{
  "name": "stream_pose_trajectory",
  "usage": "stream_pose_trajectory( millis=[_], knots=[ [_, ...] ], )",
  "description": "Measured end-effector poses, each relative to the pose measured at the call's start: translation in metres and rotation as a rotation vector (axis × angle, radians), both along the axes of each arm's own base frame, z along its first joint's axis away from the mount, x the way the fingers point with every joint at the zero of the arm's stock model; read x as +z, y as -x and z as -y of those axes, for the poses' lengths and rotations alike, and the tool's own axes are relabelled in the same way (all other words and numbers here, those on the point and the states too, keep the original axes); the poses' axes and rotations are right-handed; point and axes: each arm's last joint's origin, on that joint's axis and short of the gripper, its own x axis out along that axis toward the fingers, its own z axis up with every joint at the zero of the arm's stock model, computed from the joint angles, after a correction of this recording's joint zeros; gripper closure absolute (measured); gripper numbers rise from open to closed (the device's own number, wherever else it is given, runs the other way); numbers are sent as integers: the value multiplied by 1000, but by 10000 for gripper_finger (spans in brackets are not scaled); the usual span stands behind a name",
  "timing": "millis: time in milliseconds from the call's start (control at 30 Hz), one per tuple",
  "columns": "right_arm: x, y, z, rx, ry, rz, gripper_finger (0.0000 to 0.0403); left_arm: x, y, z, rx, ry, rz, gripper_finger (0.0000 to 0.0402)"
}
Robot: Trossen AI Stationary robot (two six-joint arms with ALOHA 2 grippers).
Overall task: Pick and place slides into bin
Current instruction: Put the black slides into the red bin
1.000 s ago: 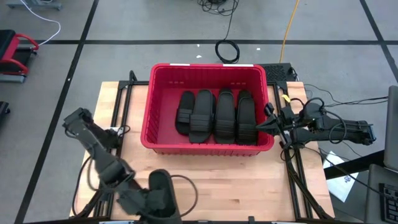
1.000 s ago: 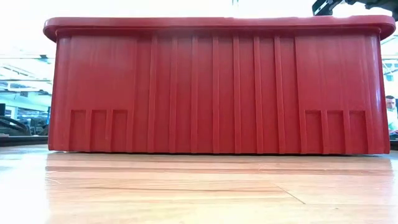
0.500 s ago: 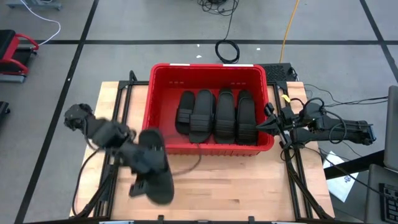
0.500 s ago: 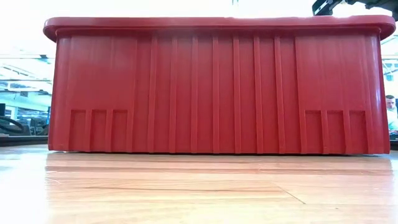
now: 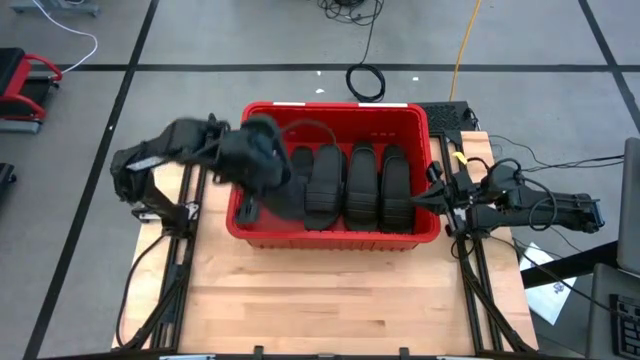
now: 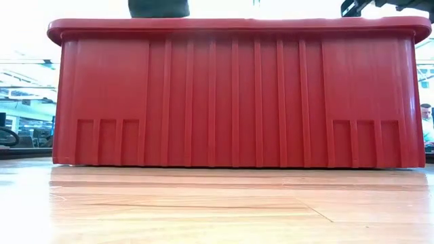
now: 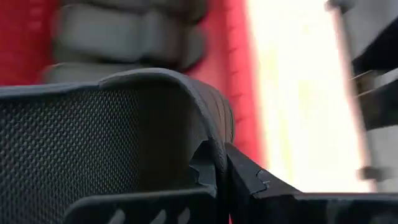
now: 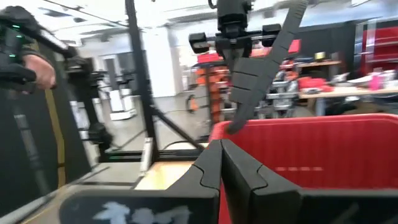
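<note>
High view, left to right: left gripper [image 5: 262, 165] has its fingers clamped on a slide [image 5: 268, 190] over the bin's [image 5: 335, 236] left end, beside four slides [image 5: 345, 185] inside. Looks like drop-off time; next it needs lowering and letting go. Right gripper [image 5: 432, 200] waits, fingers together, at the bin's right rim.

Four slides [image 5: 348, 186] lie abreast inside the bin [image 5: 334, 111], toward its right wall; bin on table [image 5: 330, 300].
</note>
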Motion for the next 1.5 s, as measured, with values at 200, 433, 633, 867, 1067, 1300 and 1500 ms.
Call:
stream_pose_trajectory(
  millis=[200,433,633,867,1067,1300,1500],
  knots=[
    [0,0,5,-168,-5,1,403,-12,6,-68,-22,-136,-73,401],
    [-1,-2,7,-234,-13,-8,403,-57,3,-125,-139,-95,-196,401],
    [-1,-2,8,-282,-21,-8,403,-107,-5,-145,-247,29,-307,401],
    [-1,-2,9,-315,-17,-8,403,-138,-16,-149,-310,142,-336,401],
    [-1,-2,9,-318,-3,-8,403,-147,-26,-147,-275,229,-325,401],
    [-1,-2,9,-317,-1,-8,403,-169,-41,-148,-214,364,-398,401],
    [-1,-2,9,-312,-1,-8,403,-184,-52,-150,-187,441,-402,401]
  ],
)
